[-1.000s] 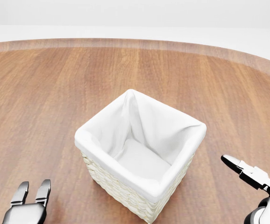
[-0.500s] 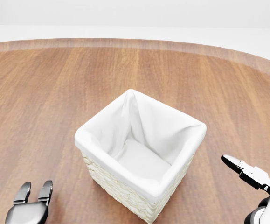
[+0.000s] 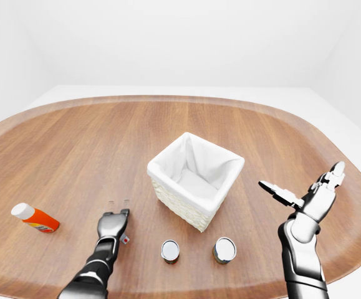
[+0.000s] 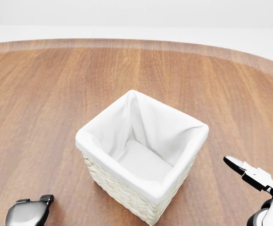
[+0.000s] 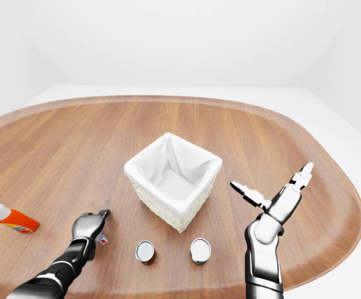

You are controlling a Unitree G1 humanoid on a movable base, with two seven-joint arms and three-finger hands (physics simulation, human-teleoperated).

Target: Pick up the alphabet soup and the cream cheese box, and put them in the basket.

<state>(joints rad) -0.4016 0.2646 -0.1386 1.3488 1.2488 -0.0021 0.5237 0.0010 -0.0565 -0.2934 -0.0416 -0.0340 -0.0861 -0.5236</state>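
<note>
The white-lined wicker basket (image 3: 196, 180) stands upright in the middle of the table and looks empty in the head view (image 4: 143, 155). Two cans stand below it in the left-eye view, one on the left (image 3: 170, 251) and one on the right (image 3: 224, 250); I see only their lids, so I cannot tell which is the alphabet soup. My left hand (image 3: 114, 222) is low over the table, left of the cans, above a small white and red thing (image 3: 125, 239) that is mostly hidden. My right hand (image 3: 303, 187) is raised to the right of the basket, with its fingers spread and empty.
An orange bottle with a white cap (image 3: 35, 218) lies at the far left of the table. The round wooden table (image 3: 74, 143) spreads wide around the basket, and its edge curves round the far side.
In the head view my left hand has sunk toward the bottom edge, and its two fingers no longer stand up. The right hand and the basket have not moved.
</note>
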